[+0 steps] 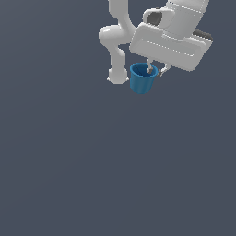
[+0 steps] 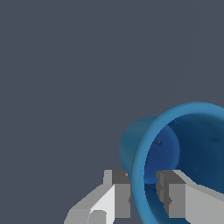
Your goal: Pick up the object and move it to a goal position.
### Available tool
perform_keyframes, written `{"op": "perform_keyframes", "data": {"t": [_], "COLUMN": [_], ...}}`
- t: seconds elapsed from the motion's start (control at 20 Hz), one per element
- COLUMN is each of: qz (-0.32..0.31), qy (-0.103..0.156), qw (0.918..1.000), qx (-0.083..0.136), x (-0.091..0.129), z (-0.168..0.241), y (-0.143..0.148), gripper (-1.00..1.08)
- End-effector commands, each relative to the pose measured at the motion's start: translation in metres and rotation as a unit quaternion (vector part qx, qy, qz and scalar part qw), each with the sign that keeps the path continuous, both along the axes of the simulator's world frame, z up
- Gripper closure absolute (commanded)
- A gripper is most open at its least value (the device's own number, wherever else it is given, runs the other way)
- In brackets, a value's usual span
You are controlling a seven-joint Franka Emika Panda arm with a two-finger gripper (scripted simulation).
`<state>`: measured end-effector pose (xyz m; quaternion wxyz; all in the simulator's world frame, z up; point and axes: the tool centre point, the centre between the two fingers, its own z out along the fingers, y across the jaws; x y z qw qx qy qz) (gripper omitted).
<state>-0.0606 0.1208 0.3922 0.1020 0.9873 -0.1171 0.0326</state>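
Observation:
The object is a small blue bucket (image 1: 142, 83) with its open top facing up, just under the white hand in the exterior view. My gripper (image 1: 156, 70) straddles the rim on the side toward the exterior view's right: one finger reaches inside the bucket and the other stays outside the wall. In the wrist view the bucket (image 2: 192, 144) fills the corner, and the two grey fingertips (image 2: 118, 192) stand apart on either side of its blue wall. The gripper (image 2: 144, 197) is still open around that wall.
The white arm links (image 1: 117, 44) stand right behind the bucket toward the exterior view's left. A plain dark grey surface (image 1: 92, 175) spreads all around.

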Motion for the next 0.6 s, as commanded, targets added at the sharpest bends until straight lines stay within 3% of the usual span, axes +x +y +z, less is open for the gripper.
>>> {"op": "perform_keyframes", "data": {"t": [0.0,0.55], "qz": [0.000,0.000], "qy": [-0.001,-0.001], "qw": [1.0000,1.0000], "qx": [0.000,-0.001], "x": [0.000,0.000], "z": [0.015,0.038], "y": [0.004,0.011], "gripper": [1.08,1.08]}}
